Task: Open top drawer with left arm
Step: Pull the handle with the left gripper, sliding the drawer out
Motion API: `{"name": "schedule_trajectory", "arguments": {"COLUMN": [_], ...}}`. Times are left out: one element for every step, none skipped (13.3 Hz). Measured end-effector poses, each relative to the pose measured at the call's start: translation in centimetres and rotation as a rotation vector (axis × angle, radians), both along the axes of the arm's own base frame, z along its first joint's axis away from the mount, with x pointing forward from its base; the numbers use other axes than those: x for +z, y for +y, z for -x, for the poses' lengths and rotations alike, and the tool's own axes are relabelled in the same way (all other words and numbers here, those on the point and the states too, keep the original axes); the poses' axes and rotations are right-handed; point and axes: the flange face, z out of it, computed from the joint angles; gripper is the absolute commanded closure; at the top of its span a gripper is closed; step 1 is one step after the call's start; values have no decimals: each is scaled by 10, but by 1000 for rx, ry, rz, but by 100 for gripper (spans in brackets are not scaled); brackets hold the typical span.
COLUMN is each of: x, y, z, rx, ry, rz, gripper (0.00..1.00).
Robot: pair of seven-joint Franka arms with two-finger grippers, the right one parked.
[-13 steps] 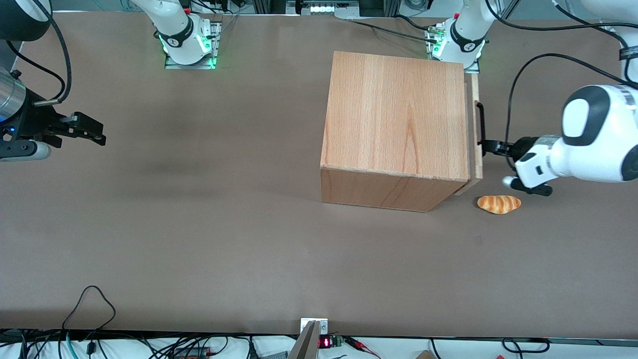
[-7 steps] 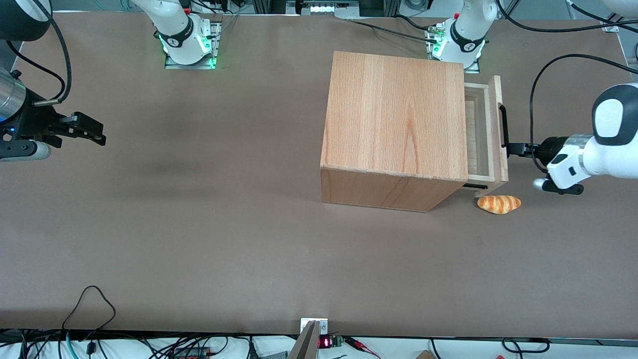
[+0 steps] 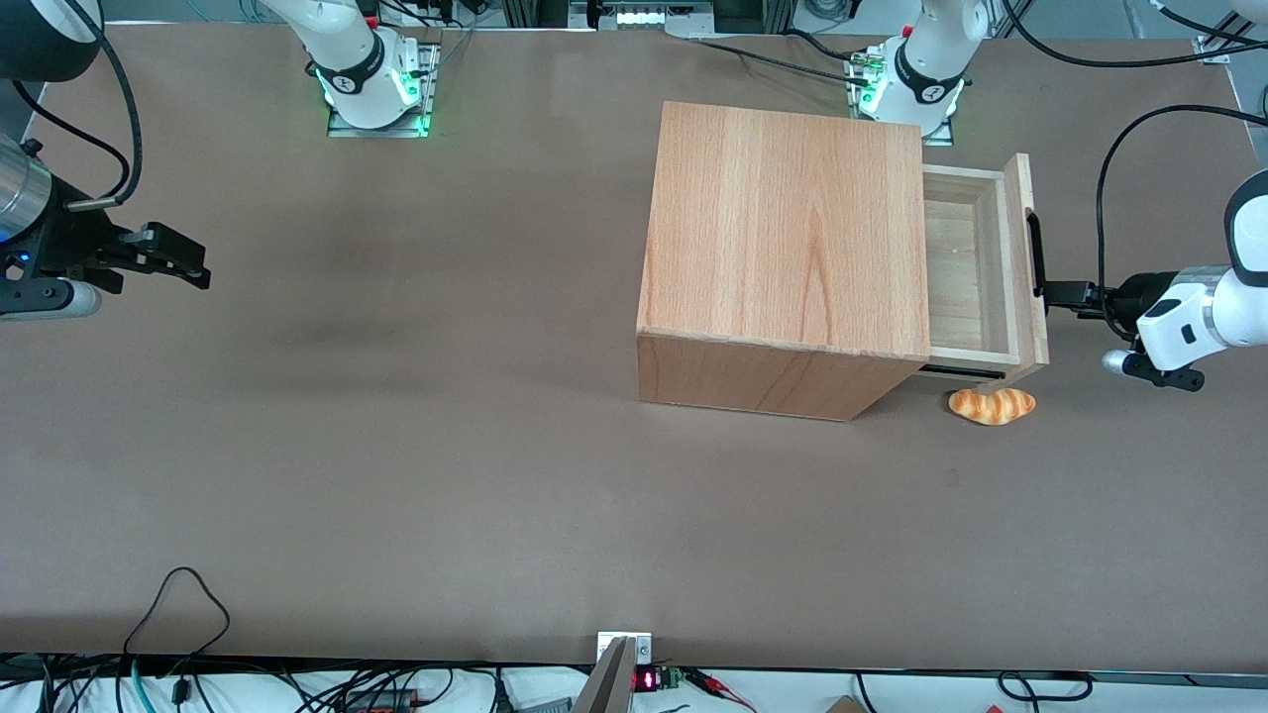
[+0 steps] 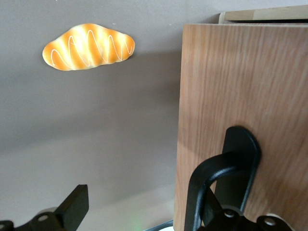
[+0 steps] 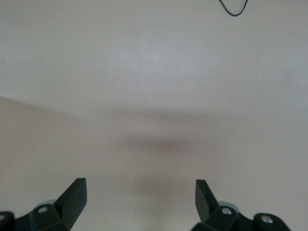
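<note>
Black, the left arm's gripper (image 3: 1058, 293) is hooking one finger (image 4: 211, 187) through the handle (image 3: 1033, 254) with its fingers spread apart. The top drawer (image 3: 976, 267) is sticking partway out of the cabinet (image 3: 788, 248), its front hiding part of the bread roll (image 3: 992, 405).

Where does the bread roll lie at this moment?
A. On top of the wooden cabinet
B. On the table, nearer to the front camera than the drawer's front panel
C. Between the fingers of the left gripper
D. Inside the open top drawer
B. The bread roll lies on the bare table, just nearer the camera than the pulled-out top drawer, whose tray shows nothing inside; the left gripper is at the drawer's handle, not at the roll.
</note>
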Motion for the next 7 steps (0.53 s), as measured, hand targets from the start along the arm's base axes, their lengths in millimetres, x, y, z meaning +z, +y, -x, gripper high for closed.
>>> {"name": "schedule_trajectory", "arguments": {"x": [-1, -3, -5, -6, -6, -6, -5], "y": [1, 2, 4, 6, 7, 8, 9], "z": [0, 0, 0, 0, 0, 0, 0], "rx": [0, -2, -9, -13, -12, -13, -13], "ry": [2, 5, 11, 13, 12, 11, 10], "rz": [1, -1, -12, -22, -23, -25, -26], "gripper": [0, 0, 0, 0, 0, 0, 0]}}
